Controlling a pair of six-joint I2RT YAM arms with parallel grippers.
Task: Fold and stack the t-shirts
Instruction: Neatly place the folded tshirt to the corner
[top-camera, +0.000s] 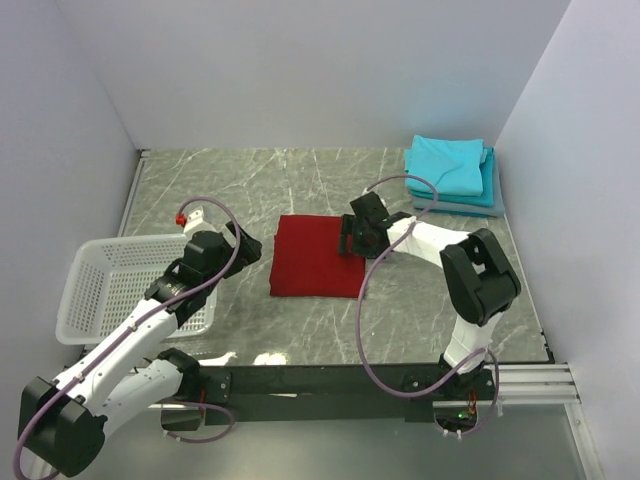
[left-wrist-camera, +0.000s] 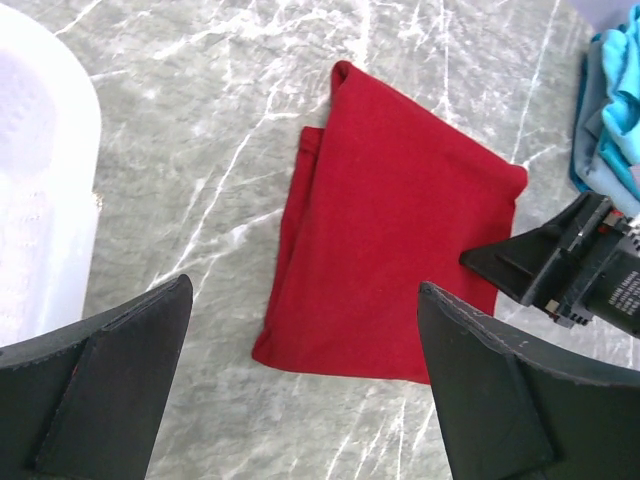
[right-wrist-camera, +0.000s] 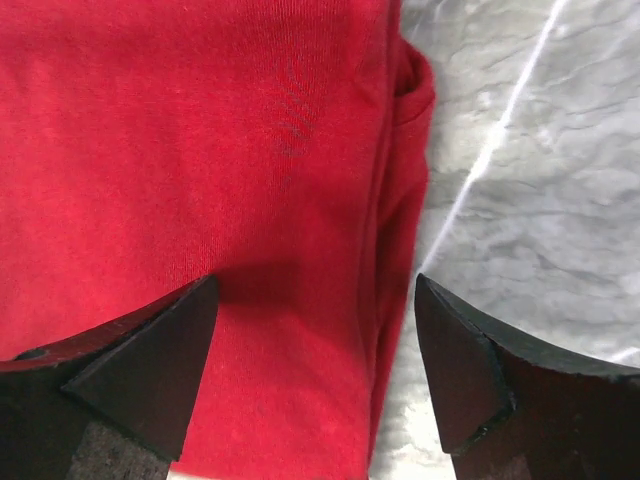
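Observation:
A deep red t-shirt (top-camera: 312, 258) lies folded into a flat rectangle in the middle of the marble table. My right gripper (top-camera: 347, 241) is low over its right edge and open. In the right wrist view that gripper (right-wrist-camera: 315, 285) straddles the folded edge of the red t-shirt (right-wrist-camera: 200, 150), with one finger (right-wrist-camera: 150, 370) over the cloth and the other over bare table. My left gripper (top-camera: 246, 246) hangs open just left of the shirt. In the left wrist view the left gripper (left-wrist-camera: 305, 290) holds nothing and the red t-shirt (left-wrist-camera: 385, 230) lies ahead of it. Folded turquoise and grey-blue t-shirts (top-camera: 450, 172) are stacked at the back right.
A white lattice basket (top-camera: 100, 290) stands at the left, close beside the left arm, and its rim (left-wrist-camera: 45, 170) fills the left wrist view's left side. White walls close in the table on three sides. The right arm's black wrist (left-wrist-camera: 575, 265) shows at the shirt's right edge.

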